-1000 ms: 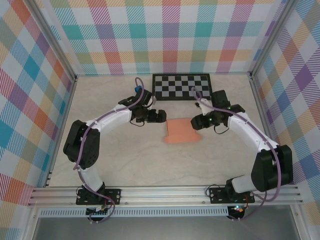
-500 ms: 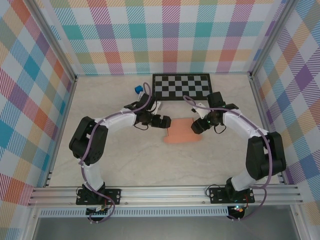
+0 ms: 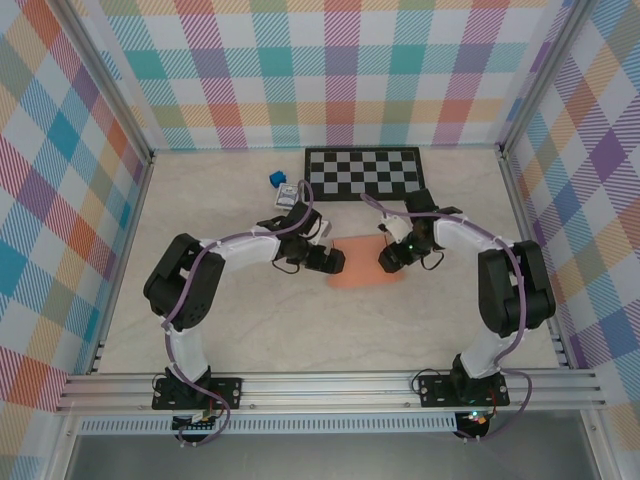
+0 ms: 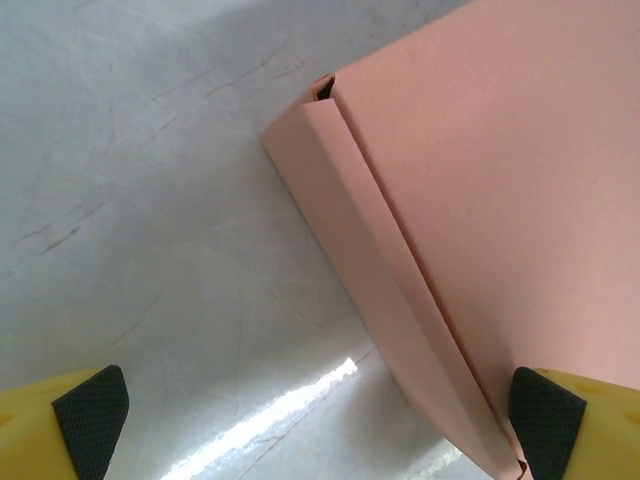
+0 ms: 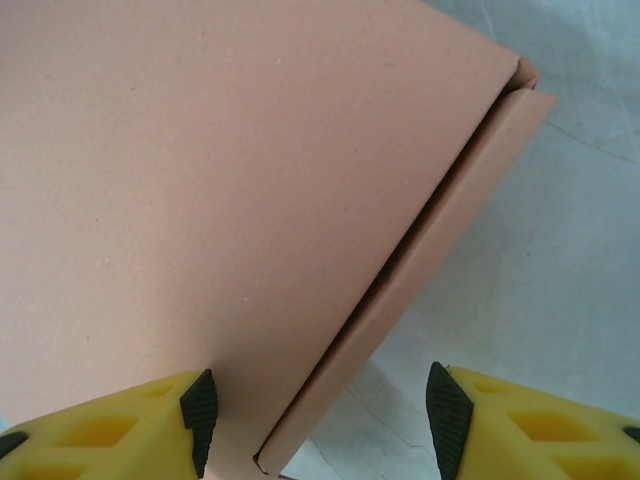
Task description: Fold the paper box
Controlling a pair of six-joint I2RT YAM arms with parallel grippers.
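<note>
The paper box (image 3: pixel 365 263) lies flat on the table as a salmon-orange sheet with narrow flaps folded along its sides. My left gripper (image 3: pixel 336 262) is low at its left edge. In the left wrist view the left gripper (image 4: pixel 318 415) stands wide open, with the box's (image 4: pixel 500 180) folded left flap running between the pads. My right gripper (image 3: pixel 388 262) is at the box's right edge. In the right wrist view the right gripper (image 5: pixel 322 412) is open astride the right flap of the box (image 5: pixel 200 180), one pad (image 5: pixel 200 408) over the sheet and the other over bare table.
A black-and-white checkerboard (image 3: pixel 363 173) lies behind the box. A tiny blue cube (image 3: pixel 274 179) and a small blue-and-white card pack (image 3: pixel 288 194) sit behind the left arm. Plaid walls and aluminium posts close in the table on three sides.
Both grippers have moved in and down onto the box's opposite side edges. The left arm's shift has uncovered the card pack. The box has stayed in place.
</note>
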